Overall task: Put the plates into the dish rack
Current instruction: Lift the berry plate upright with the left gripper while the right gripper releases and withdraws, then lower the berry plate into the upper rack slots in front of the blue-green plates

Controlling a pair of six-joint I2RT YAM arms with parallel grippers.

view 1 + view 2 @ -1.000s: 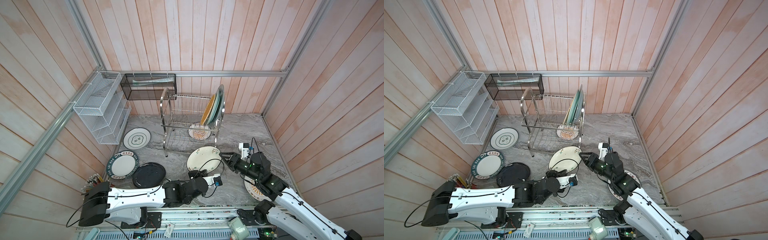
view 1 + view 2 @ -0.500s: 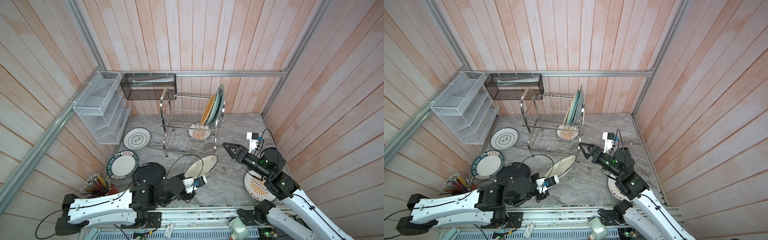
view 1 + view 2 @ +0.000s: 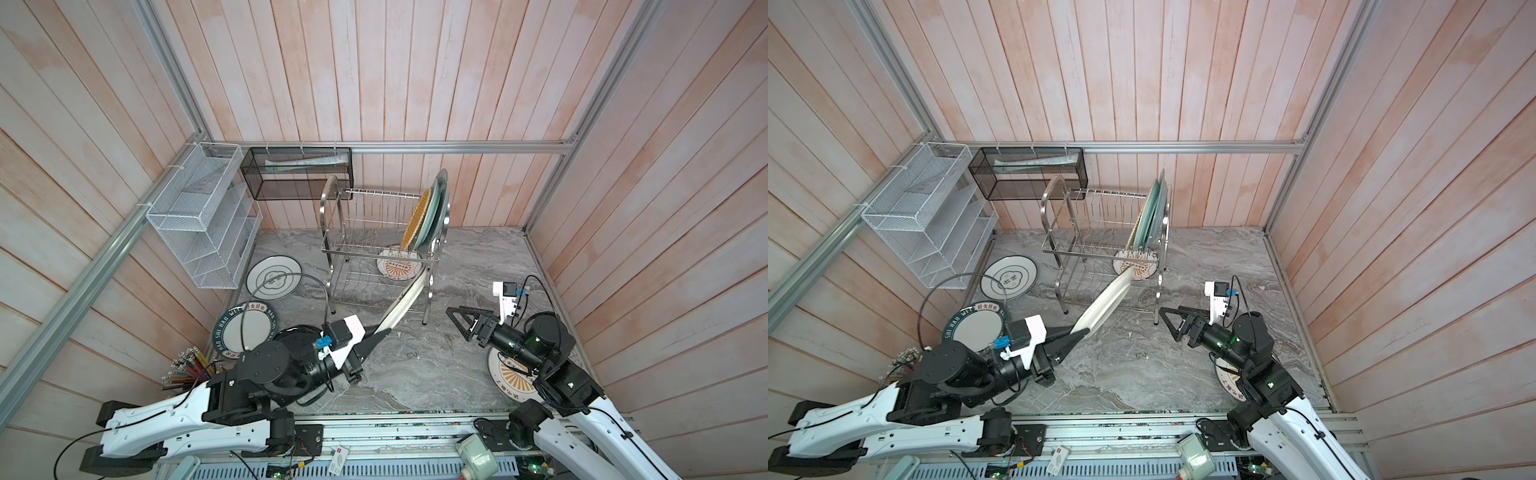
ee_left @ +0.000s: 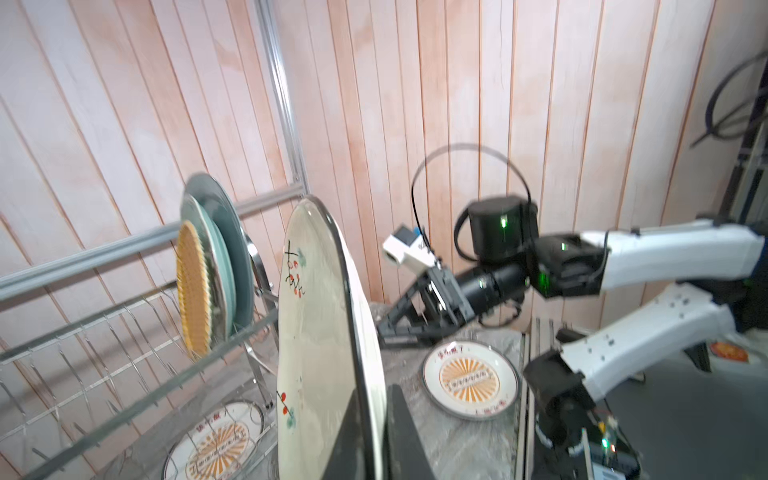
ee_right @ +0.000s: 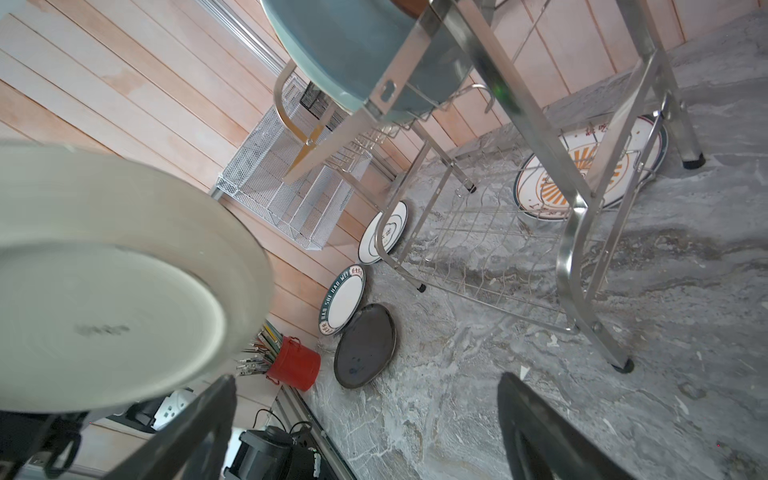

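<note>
The left claw (image 3: 380, 332) is pinched tight on the near rim of the cream flowered plate (image 3: 406, 297). The plate stands on edge and slants up and away from the fingers toward the end of the dish rack (image 3: 365, 252). Its far edge reaches the rack's lower shelf, but I cannot tell whether it touches. Just past that far edge a sunburst plate (image 3: 395, 269) lies flat on the table (image 3: 415, 365) under the rack. Higher up, beyond the held plate, three plates stand upright together in the top shelf: a yellow woven plate (image 3: 415, 220), a pale green plate (image 4: 218, 266) and a grey-blue plate (image 3: 441, 195). A black plate (image 5: 365, 345) lies flat beneath the left wrist.

The right claw (image 3: 456, 323) is spread wide and holds nothing. It points toward the held plate and stands well apart from it. Behind it, under its arm, a second sunburst plate (image 3: 509, 374) lies flat.
</note>
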